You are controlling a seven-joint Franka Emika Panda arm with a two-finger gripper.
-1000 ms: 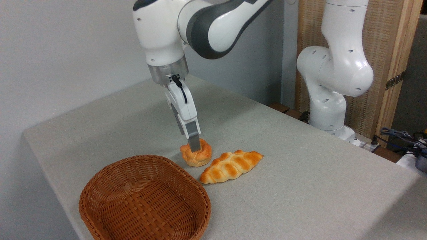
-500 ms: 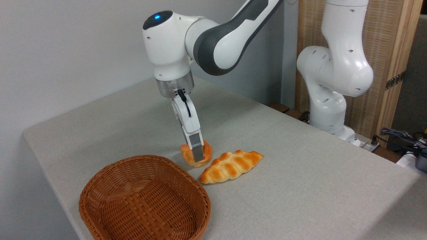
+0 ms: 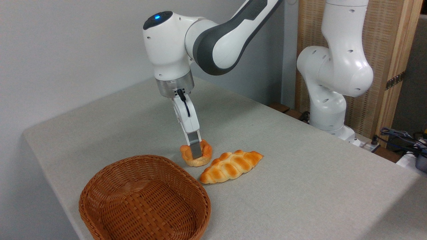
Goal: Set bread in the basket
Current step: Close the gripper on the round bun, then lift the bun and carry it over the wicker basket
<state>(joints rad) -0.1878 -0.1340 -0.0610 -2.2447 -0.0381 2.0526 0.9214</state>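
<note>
The claw (image 3: 196, 152) points down into the bread (image 3: 196, 155), and the one finger (image 3: 195, 150) that shows lies against the near side of the bun; the other finger is hidden behind it, so I cannot tell whether the claw is clenched on the bun or only placed around it. The bread sits on the desk (image 3: 300, 173), just beyond the far rim of the basket (image 3: 144, 199) and just left of the braided loaf (image 3: 231, 165). I judge that the grasping step is in hand. The next move calls for a firm hold, a lift clear of the rim, then a short carry toward the near left. I count one bun, one braided loaf, one basket with nothing in it, and one claw.
</note>
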